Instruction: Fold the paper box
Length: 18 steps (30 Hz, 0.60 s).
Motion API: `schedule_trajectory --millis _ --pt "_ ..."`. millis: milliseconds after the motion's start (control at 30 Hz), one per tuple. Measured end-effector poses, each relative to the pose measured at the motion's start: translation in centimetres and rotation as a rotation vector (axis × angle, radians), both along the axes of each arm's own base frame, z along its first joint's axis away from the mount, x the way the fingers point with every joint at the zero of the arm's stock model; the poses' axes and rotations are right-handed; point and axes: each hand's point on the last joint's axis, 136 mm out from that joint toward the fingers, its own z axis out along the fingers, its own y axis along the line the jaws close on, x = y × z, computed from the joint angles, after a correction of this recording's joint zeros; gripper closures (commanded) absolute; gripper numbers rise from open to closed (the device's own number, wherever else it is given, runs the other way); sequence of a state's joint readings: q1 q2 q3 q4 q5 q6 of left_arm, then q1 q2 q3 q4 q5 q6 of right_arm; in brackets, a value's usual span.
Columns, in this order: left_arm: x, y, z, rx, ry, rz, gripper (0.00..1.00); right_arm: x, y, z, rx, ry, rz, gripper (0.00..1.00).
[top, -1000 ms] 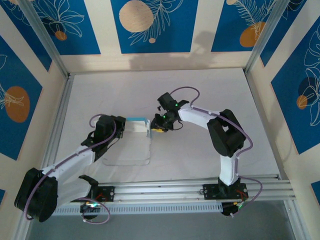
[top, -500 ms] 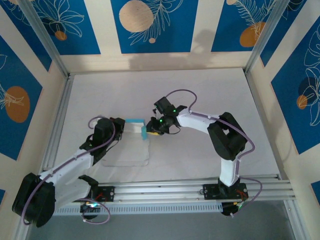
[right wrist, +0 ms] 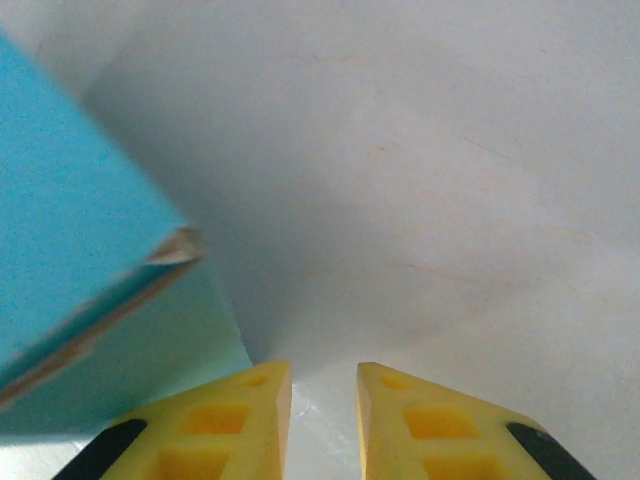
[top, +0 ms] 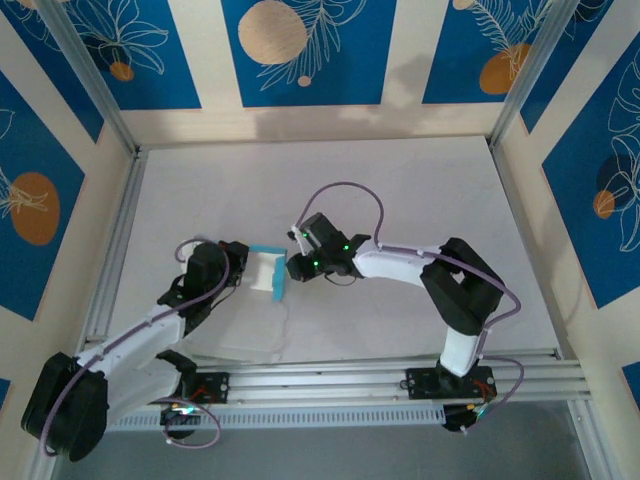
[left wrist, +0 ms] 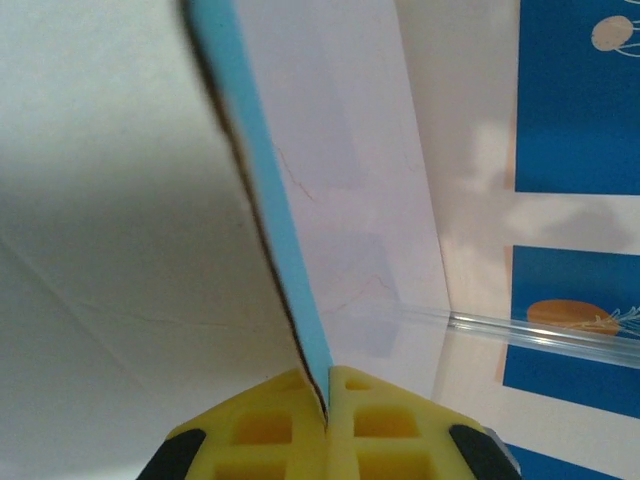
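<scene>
The paper box is a part-folded card, white inside with light-blue edges, lying left of the table's middle. My left gripper is at its left side, and in the left wrist view its yellow fingers are shut on a thin wall of the paper box, blue on one face. My right gripper presses against the box's raised blue right flap. From the right wrist, its jaws stand narrowly open with nothing between them. The blue paper box lies just left of the left fingertip.
A white panel of the paper box reaches over the white table towards the near edge; a metal rail in the corner of the walls shows from the left wrist. Metal rails run along the near edge, and patterned walls surround the table.
My right gripper has moved left and slightly nearer, pushing the box's right flap leftward so the box looks narrower. Its jaws have narrowed a little. The left gripper has kept its grip.
</scene>
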State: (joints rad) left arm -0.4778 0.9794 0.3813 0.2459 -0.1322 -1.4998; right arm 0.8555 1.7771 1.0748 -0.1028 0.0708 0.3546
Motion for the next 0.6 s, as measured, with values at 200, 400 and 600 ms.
schedule_trajectory --millis 200,400,600 --pt "-0.1 0.1 0.6 0.004 -0.035 -0.006 1.00 -0.8 -0.5 0.7 -0.020 -0.115 0.102 0.75" --pt "1.0 -0.5 0.9 -0.006 -0.103 -0.011 1.00 -1.2 -2.0 1.9 0.002 -0.149 0.128 0.74" --pt "3.6 -2.1 2.5 -0.042 -0.256 -0.032 1.00 0.6 -2.1 3.2 0.013 -0.206 0.133 0.74"
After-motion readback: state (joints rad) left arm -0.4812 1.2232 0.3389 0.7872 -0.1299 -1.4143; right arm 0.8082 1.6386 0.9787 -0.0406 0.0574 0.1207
